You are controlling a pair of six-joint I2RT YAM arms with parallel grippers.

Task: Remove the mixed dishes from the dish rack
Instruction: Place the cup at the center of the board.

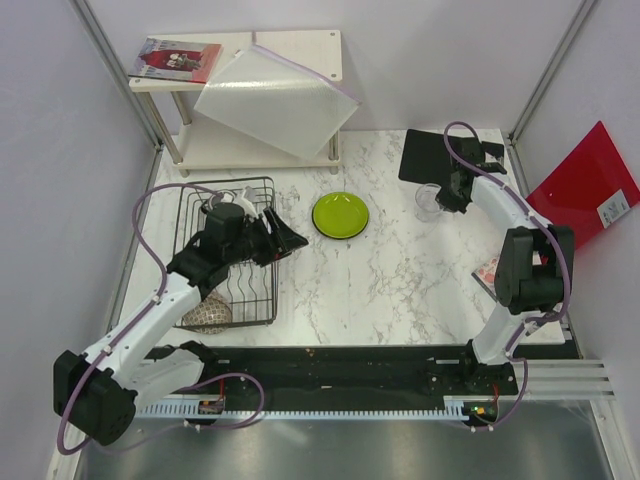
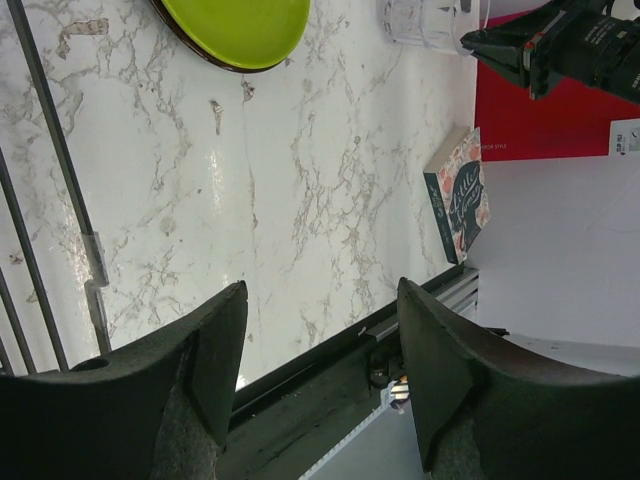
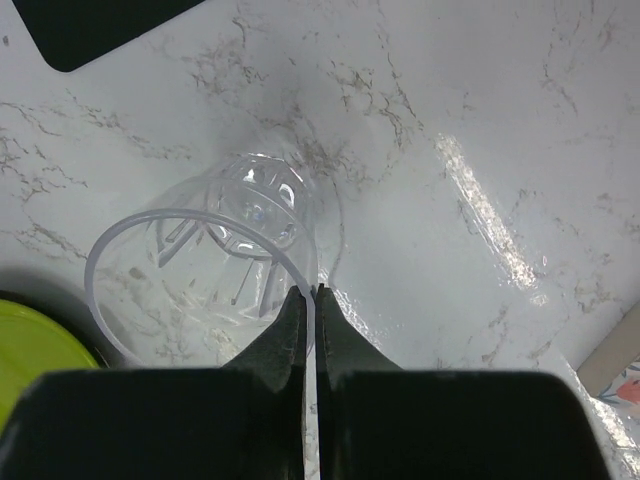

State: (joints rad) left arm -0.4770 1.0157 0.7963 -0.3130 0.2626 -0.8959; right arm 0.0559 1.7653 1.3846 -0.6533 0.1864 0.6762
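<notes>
My right gripper [image 3: 308, 300] pinches the clear glass [image 3: 200, 260] by its rim. My left gripper [image 2: 320, 340] hangs spread by the dish rack [image 1: 228, 184] edge.

Rim of clear glass [image 3: 205, 265] in right claw [image 3: 308, 297]

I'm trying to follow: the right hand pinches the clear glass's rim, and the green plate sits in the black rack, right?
No. The right hand does pinch the rim of the clear glass, but the lime-green plate lies on the table beside the dish rack; the top view shows it.
</notes>
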